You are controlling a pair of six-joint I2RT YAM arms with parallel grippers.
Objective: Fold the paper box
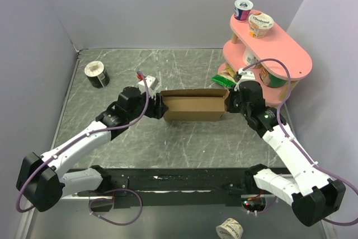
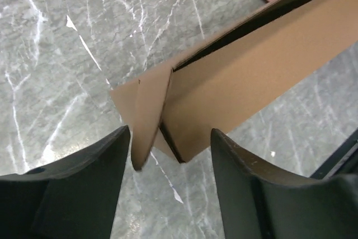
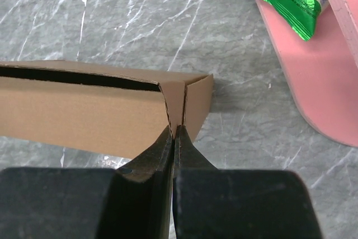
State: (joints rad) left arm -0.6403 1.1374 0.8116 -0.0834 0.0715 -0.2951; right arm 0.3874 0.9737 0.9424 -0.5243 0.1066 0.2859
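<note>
The paper box (image 1: 193,107) lies in the middle of the grey marbled table (image 1: 140,71), with pale walls (image 1: 156,9) at 9, 12 and 3 o'clock. The left gripper (image 2: 170,138) stands open astride the box's 9 o'clock flap. The right gripper (image 3: 174,135) is closed, its tips touching the 3 o'clock end.

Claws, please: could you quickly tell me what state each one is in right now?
Left claw: open, straddling one end of the box.
Right claw: shut at the box's other end; whether it grips cannot be told.
</note>
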